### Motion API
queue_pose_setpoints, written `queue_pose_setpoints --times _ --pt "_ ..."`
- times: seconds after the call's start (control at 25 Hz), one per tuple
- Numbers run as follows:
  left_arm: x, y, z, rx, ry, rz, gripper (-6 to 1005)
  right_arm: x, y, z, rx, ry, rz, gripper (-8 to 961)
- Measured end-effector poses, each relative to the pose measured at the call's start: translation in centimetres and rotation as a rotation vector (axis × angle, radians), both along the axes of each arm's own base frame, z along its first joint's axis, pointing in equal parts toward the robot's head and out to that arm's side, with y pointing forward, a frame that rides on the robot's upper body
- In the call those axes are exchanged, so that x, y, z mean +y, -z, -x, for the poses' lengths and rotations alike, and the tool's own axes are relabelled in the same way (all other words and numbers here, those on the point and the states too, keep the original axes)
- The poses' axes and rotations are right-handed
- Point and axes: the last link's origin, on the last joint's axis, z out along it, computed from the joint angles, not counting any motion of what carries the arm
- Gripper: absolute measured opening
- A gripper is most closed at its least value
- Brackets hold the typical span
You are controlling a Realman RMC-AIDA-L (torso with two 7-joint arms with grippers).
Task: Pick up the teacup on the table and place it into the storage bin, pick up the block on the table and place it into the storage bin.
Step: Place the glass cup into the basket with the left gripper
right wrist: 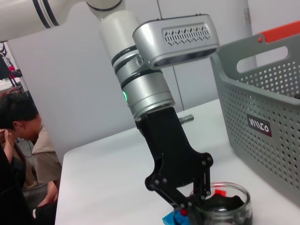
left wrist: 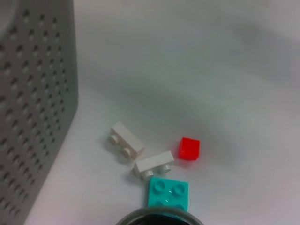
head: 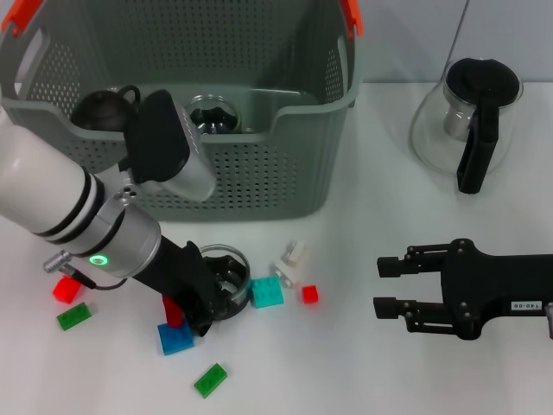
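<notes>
The left gripper [head: 210, 304] reaches down at the glass teacup [head: 225, 278] on the worktop [head: 363, 363], just in front of the storage bin [head: 259, 173]; it has clenched on the rim. Nearby blocks [head: 266, 292] could get knocked. The right gripper [head: 390, 285] rests released, right.

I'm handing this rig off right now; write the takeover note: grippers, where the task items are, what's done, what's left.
Left gripper: down at the glass teacup on the table, fingers gripping its rim.
Right gripper: open, idle on the right, holding nothing.
Storage bin: behind the teacup; one glass cup already inside.
Blocks: teal block, white blocks and small red block on the table beside the teacup.
Left: teacup into the bin, then a block.
</notes>
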Motion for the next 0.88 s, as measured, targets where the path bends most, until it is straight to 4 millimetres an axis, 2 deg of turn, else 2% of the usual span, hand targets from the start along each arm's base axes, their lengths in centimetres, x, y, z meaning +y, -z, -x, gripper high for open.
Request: queue_pose_setpoints --times 0.12,0.2,0.36,0.52,0.64,0.68,0.72,0.76,0.88 --pt "-0.1 -1.2 -0.2 -0.027 0.0 -0.012 46 0.0 0.0 0.0 0.0 -0.001 0.0 581" --pt "-0.4 -2.4 -0.3 -0.07 0.001 -0.004 47 0.1 0.0 0.1 0.0 -0.003 0.0 581" --pt "-1.1 -6.4 -0.3 -0.246 0.003 0.022 49 0.2 0.0 0.2 0.0 -0.005 0.001 582" --pt "-1.6 -10.6 -0.5 -0.543 0.02 0.053 51 0.2 0.0 0.2 0.001 -0.005 0.001 582" --pt "-1.3 -13.1 -1.0 -0.778 0.043 0.044 52 0.1 0.0 0.2 0.001 -0.004 0.001 581" --pt "-1.1 -14.0 -1.4 -0.853 0.056 0.022 52 0.1 0.0 0.2 0.001 -0.003 0.001 581" --pt "-1.1 -14.0 -1.4 -0.853 0.056 0.022 53 0.1 0.0 0.2 0.0 -0.003 0.001 581" --pt "-0.5 -15.9 -2.6 -0.985 0.058 -0.029 53 0.2 -0.1 0.1 0.001 -0.003 -0.001 581" --pt "0.8 -17.9 -4.4 -1.069 0.022 -0.091 55 0.2 -0.2 0.2 0.005 -0.005 0.001 580"
